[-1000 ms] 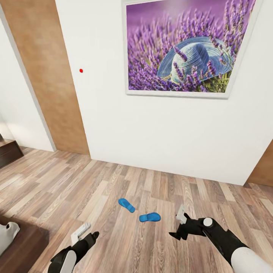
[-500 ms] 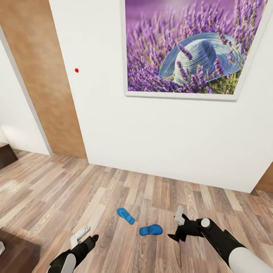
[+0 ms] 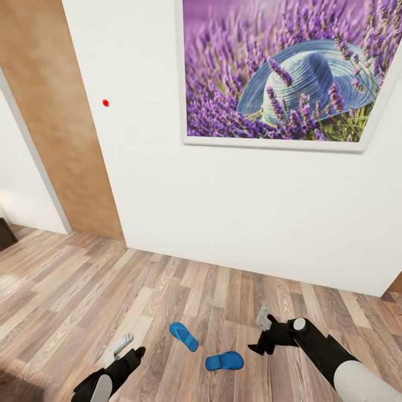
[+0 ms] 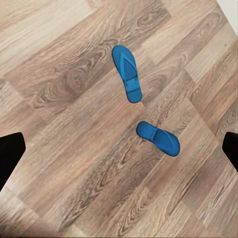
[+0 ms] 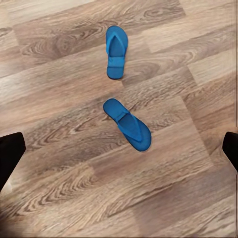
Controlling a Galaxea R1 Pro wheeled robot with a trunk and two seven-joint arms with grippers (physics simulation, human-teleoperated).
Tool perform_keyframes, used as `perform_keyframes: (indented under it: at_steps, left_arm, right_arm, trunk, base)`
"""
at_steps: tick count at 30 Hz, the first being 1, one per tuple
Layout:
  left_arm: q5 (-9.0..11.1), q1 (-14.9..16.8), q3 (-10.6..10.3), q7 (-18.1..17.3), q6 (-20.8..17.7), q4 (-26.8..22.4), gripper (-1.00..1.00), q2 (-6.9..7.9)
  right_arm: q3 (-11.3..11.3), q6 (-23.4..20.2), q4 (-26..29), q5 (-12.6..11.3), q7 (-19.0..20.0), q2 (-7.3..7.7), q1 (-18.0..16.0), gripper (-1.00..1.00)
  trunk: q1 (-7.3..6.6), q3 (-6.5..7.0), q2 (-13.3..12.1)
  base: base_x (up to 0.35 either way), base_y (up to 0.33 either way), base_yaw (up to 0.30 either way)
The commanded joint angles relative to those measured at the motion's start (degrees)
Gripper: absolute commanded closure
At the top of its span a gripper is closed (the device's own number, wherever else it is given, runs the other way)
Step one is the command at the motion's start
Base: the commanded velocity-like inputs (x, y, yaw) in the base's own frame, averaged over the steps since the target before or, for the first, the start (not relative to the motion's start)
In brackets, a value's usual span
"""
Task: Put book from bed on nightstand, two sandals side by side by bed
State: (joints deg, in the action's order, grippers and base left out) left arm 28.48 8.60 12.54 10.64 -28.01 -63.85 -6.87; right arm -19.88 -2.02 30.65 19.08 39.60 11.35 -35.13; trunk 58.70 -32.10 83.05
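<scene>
The room has a large white wall [image 3: 223, 212] ahead and a brown wood-plank floor [image 3: 72, 290] below it, with planks that run at an angle toward the wall. On the wall hangs a big framed picture [image 3: 285, 72] of purple lavender with a blue straw hat in it. At the left side of the wall stands a tall panel of light brown wood [image 3: 61, 128], and a small red dot [image 3: 105, 103] sits on the white surface just beside this panel. Low in the head view both arms reach forward over the floor. The right gripper [image 3: 262, 329] has a pale fingertip that points up, and in the right wrist view its two dark fingers [image 5: 10, 153] stand at the opposite edges, so the jaws are wide apart and hold nothing. The left gripper [image 3: 120, 347] is lower, and in the left wrist view its fingers [image 4: 10, 156] are also far apart, with nothing between them. The two sandals lie on the floor between the grippers, not side by side. The first sandal [image 3: 183, 336] [image 4: 127, 73] [image 5: 116, 52] is nearer the wall; the second sandal [image 3: 224, 361] [image 4: 157, 138] [image 5: 127, 124] is nearer the robot, close to it but not touching, and turned at another angle.
</scene>
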Motion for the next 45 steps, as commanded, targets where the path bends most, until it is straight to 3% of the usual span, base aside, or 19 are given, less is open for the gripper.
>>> perform_keyframes:
  at_steps: [1, 7, 11, 13, 27, 30, 32, 35, 39, 43, 45]
  left_arm:
    - [0.61, 0.01, 0.08, 0.42, -0.28, -0.11, -1.0, -0.05]
    - [0.61, -0.18, 0.04, 0.5, -0.29, -0.12, -1.0, -0.07]
    - [0.61, -0.27, 0.04, 0.51, -0.29, -0.17, -1.0, -0.08]
    - [0.61, -0.33, 0.03, 0.52, -0.29, -0.2, -1.0, -0.07]
    - [0.63, -0.39, 0.26, 0.53, -0.85, -1.05, -1.0, -0.06]
    - [0.9, -0.37, 0.36, 0.53, -2.24, -2.58, -1.0, -0.16]
    - [2.01, -0.36, 0.43, 0.53, -4.16, -4.1, -1.0, -0.13]
    - [5.45, -0.35, 0.45, 0.53, -7.95, -6.55, -1.0, 0.0]
    - [9.34, -0.35, 0.49, 0.64, -11.25, -8.16, -1.0, 0.11]
    - [10.39, -0.35, 0.47, 0.77, -12.06, -8.46, -1.0, 0.12]
    - [11.06, -0.34, 0.4, 0.87, -12.55, -8.69, -1.0, 0.11]
  right_arm:
    - [-0.19, -1.54, 0.1, 0.25, 0.22, -0.16, -0.18, -1.0]
    - [-0.6, -5.68, -0.22, 1.01, 0.54, -1.1, -0.65, -1.0]
    - [-1.49, -6.52, -0.27, 3.03, 0.58, -1.36, -0.75, -1.0]
    - [-2.09, -6.81, -0.29, 5.15, 0.59, -1.48, -0.8, -1.0]
    - [-2.04, -7.34, -0.47, 5.89, 0.33, -1.65, -1.0, -1.0]
    - [-1.88, -7.33, -0.61, 5.79, -0.28, -2.32, -1.55, -1.0]
    - [-1.8, -7.02, -0.76, 5.85, -0.96, -3.06, -1.8, -1.0]
    - [-2.1, -4.89, -1.06, 6.19, -1.55, -3.86, -2.05, -1.0]
    - [-3.21, -1.72, -1.58, 7.06, -1.44, -3.85, -2.09, -1.0]
    - [-4.66, 1.08, -2.56, 8.55, -0.98, -3.76, -2.13, -1.0]
    - [-6.16, 4.2, -4.53, 10.7, -0.44, -3.68, -2.2, -1.0]
  trunk:
    - [0.03, -0.06, 0.03]
    - [0.03, -0.06, 0.03]
    - [0.03, -0.06, 0.03]
    - [0.03, -0.06, 0.03]
    - [0.03, -0.06, 0.03]
    - [0.03, -0.06, 0.03]
    - [0.03, -0.06, 0.03]
    - [0.25, -0.24, 0.43]
    - [1.13, -0.96, 2.04]
    - [2.01, -1.68, 3.64]
    - [2.45, -2.04, 4.44]
  base:
    - [0.326, 0.0, 0.0]
    - [0.326, 0.0, 0.0]
    - [0.327, 0.0, 0.0]
    - [0.327, 0.0, 0.0]
    - [0.235, 0.0, 0.0]
    - [0.057, 0.0, 0.0]
    - [0.032, 0.0, 0.0]
    - [0.018, 0.0, 0.0]
    - [0.009, 0.0, 0.0]
    - [0.005, 0.0, 0.0]
    - [0.003, 0.0, 0.0]
